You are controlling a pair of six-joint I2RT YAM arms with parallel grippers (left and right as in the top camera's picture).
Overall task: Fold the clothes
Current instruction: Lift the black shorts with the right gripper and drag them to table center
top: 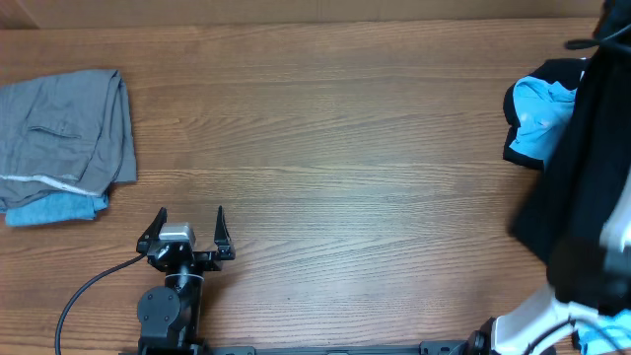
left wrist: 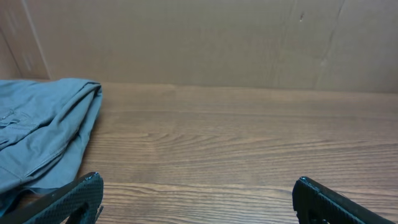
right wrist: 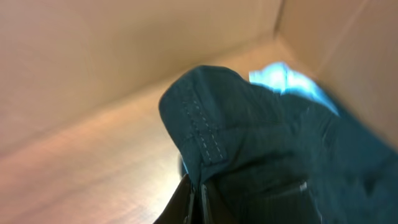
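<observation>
Between the right jaws: a stitched hem of the dark, near-black fabric shorts point(right wrist: 249, 143), bulging up above the pinch.
Right jaws: together, clamped on the shorts.
Right arm's pose: only a white link point(top: 527, 330) shows, at the near right corner in the overhead view. The rest is hidden behind the shorts, which are held up and look large and blurred there.
Beside the shorts: a crumpled light blue T-shirt point(top: 537, 118) at the right edge, partly covered by the dark cloth.
Left jaws: wide apart and gripping nothing. The two black fingers point(left wrist: 68, 199) point towards the far side, low over bare wood.
Left arm's pose: the black left arm point(top: 168, 306) is drawn back at the near edge, left of the middle, with a black cable point(top: 84, 296) curving off to its left.
Worktop: brown wood-grain worktop point(top: 325, 148), with plain tan walls behind it in the wrist views.
Far left: a folded grey garment point(top: 64, 128) lies flat on a blue piece of cloth point(top: 54, 209), ahead and to the left of the left jaws and not touching them.
</observation>
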